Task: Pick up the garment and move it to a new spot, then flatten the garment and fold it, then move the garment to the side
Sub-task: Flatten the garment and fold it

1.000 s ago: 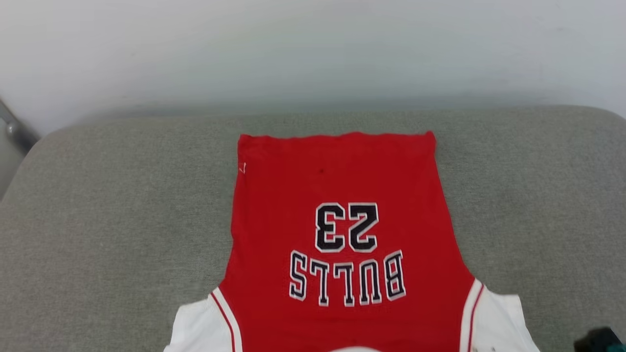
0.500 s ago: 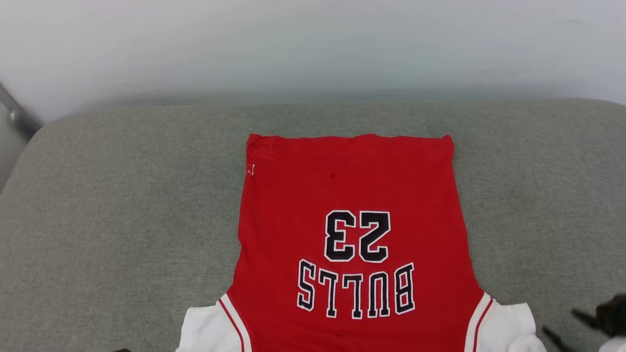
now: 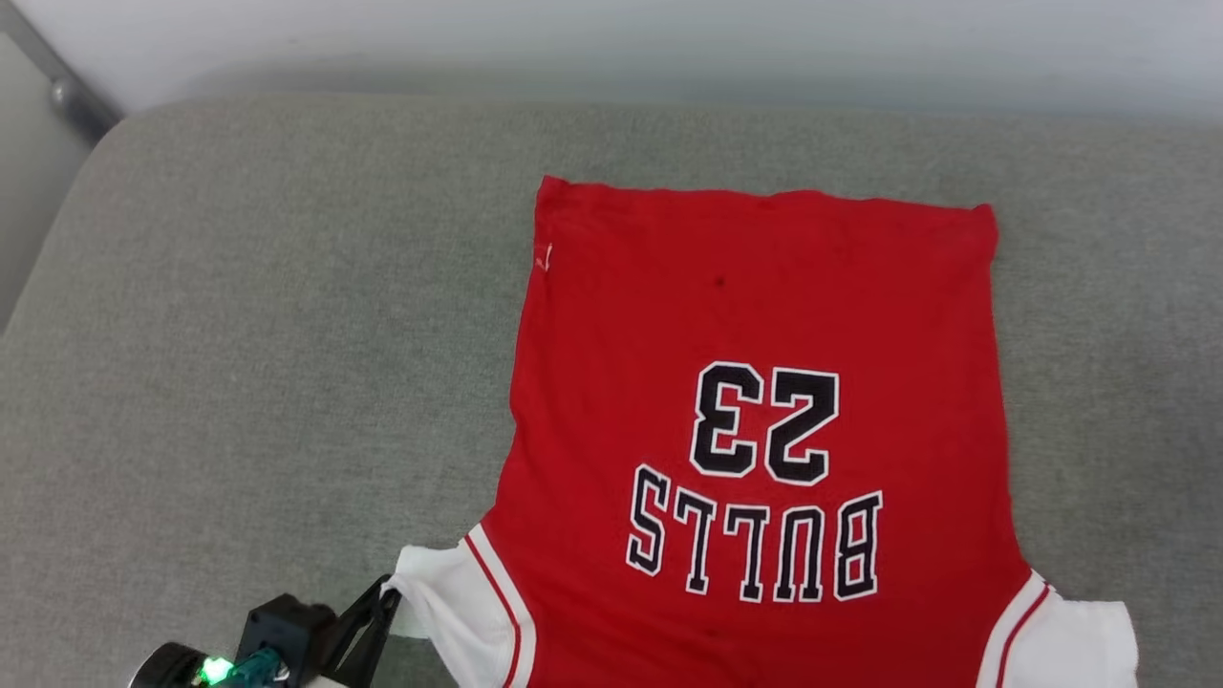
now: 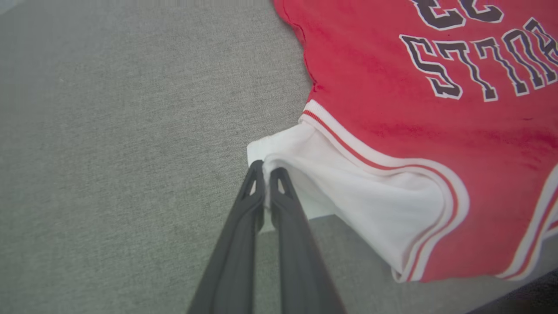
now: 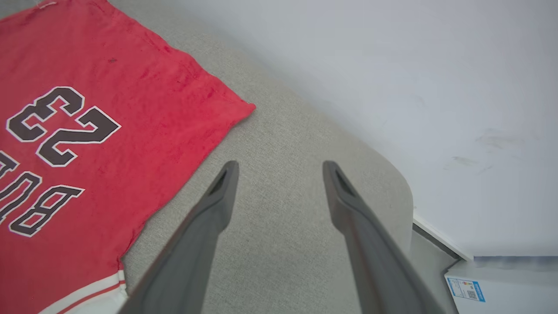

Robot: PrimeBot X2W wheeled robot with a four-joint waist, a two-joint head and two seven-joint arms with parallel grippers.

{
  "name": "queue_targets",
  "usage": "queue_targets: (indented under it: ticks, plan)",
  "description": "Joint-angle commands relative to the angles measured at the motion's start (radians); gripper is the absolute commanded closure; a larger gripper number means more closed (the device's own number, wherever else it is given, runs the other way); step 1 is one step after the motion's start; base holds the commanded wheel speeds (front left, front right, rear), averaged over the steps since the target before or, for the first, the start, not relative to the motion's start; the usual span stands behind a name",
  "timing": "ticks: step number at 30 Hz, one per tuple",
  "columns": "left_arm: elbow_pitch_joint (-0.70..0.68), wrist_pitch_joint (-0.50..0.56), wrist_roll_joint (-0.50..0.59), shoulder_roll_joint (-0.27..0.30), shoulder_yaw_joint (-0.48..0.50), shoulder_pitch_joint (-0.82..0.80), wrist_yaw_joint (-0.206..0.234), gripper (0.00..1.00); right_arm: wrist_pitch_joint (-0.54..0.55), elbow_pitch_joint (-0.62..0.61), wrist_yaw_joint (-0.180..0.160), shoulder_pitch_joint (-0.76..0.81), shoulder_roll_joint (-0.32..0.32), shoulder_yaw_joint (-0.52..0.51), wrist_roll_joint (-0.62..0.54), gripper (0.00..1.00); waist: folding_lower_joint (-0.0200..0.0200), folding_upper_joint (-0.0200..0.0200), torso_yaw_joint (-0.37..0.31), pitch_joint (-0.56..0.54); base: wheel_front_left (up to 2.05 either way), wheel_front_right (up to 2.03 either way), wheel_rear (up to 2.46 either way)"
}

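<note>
Shifted since half a second ago is the head camera itself, so the garment [image 3: 755, 315] only seems to have slid across the grey cushion [image 3: 239, 334]. What is truly new is the left pincer [image 3: 385, 600], clamped on the white sleeve [image 3: 449, 612] just to its right. Print beyond it reads "23" and "BULLS", upside down; a small white tag [image 3: 543, 258] on the side seam is too small to read.

Left wrist view: the tips pinch a fold of the sleeve's edge, and the red body spreads right of and beyond them.

Right wrist view: the right pincer [image 5: 281, 168] stands wide, holding nothing, over bare cushion with the garment to its left. A sticker [image 5: 464, 290] to its lower right is illegible.

Flattening seems under way, with one sleeve being tugged out.
</note>
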Motion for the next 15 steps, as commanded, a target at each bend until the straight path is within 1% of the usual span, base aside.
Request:
queue_targets:
  ticks: [1,2,4,6,8,10,12,15]
  plan:
    - [-0.011,0.003,0.023,-0.013,-0.002,-0.038,-0.001,1.00,0.116,0.022,-0.001,-0.115,-0.035,0.046,0.050,0.00,-0.0001,-0.0001,0.058,0.085,0.00,0.00,0.00]
    - [-0.011,0.003,0.023,-0.013,-0.002,-0.038,-0.001,1.00,0.116,0.022,-0.001,-0.115,-0.035,0.046,0.050,0.00,-0.0001,-0.0001,0.058,0.085,0.00,0.00,0.00]
    - [-0.019,0.002,0.038,-0.024,0.001,-0.065,-0.005,1.00,0.239,0.053,-0.001,-0.227,-0.054,0.102,0.091,0.00,-0.0001,-0.0001,0.081,0.123,0.00,0.00,0.00]
    - [-0.023,-0.003,0.050,-0.030,0.005,-0.085,-0.004,1.00,0.381,0.104,-0.001,-0.331,-0.050,0.151,0.129,0.00,-0.0001,-0.0001,0.100,0.158,0.00,0.00,0.00]
    - [-0.032,-0.007,0.062,-0.039,0.007,-0.104,-0.004,1.00,0.502,0.145,-0.001,-0.439,-0.025,0.186,0.140,0.00,-0.0001,-0.0001,0.119,0.197,0.00,0.00,0.00]
    - [-0.039,-0.011,0.073,-0.048,0.009,-0.121,-0.004,1.00,0.601,0.193,-0.001,-0.524,0.001,0.219,0.134,0.00,-0.0001,-0.0001,0.137,0.232,0.00,0.00,0.00]
    - [-0.045,-0.014,0.085,-0.057,0.012,-0.138,-0.003,1.00,0.665,0.244,-0.001,-0.605,0.038,0.231,0.117,0.00,-0.0001,-0.0001,0.153,0.264,0.00,0.00,0.00]
    - [-0.057,-0.021,0.100,-0.067,0.017,-0.157,0.000,1.00,0.722,0.316,-0.001,-0.687,0.089,0.241,0.079,0.00,-0.0001,-0.0001,0.173,0.307,0.00,0.00,0.00]
